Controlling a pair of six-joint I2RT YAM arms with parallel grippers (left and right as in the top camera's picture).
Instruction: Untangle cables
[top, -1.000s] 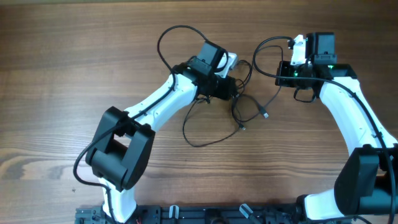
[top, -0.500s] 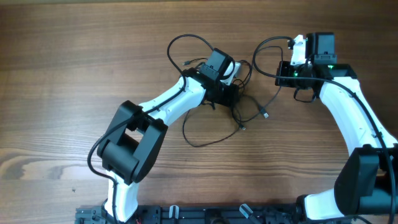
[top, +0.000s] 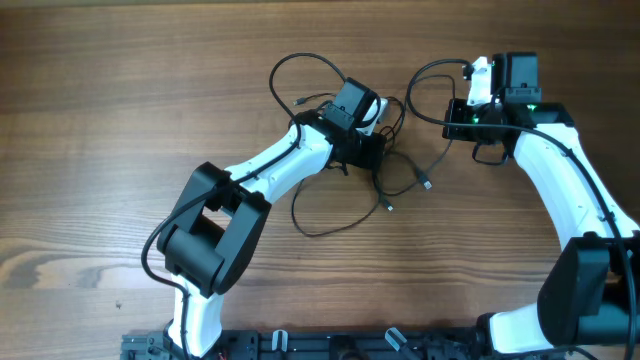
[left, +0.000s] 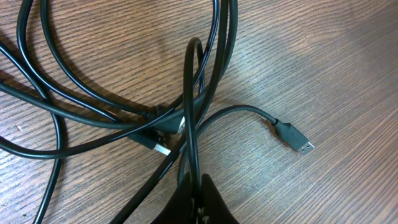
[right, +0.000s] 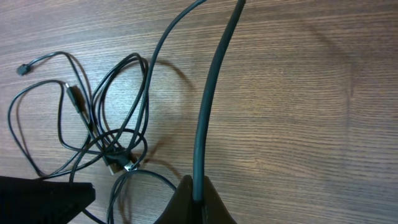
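Nearest, a slack loop of the cables (top: 383, 165) lies on the wooden table (top: 100, 130), just right of the left arm (top: 270, 165). A little farther and to the right, a flat plug (left: 297, 138) rests free on the wood. Beyond it, near mid-table, the strands cross in a knot. The left gripper (left: 196, 190) stands over the knot, its fingers pinched together on one strand that rises from it. Another loop arcs away on the far left side of that gripper. At the far right, the right gripper (right: 196, 198) has its fingers clamped on a single strand, which curves left and back towards the knot.
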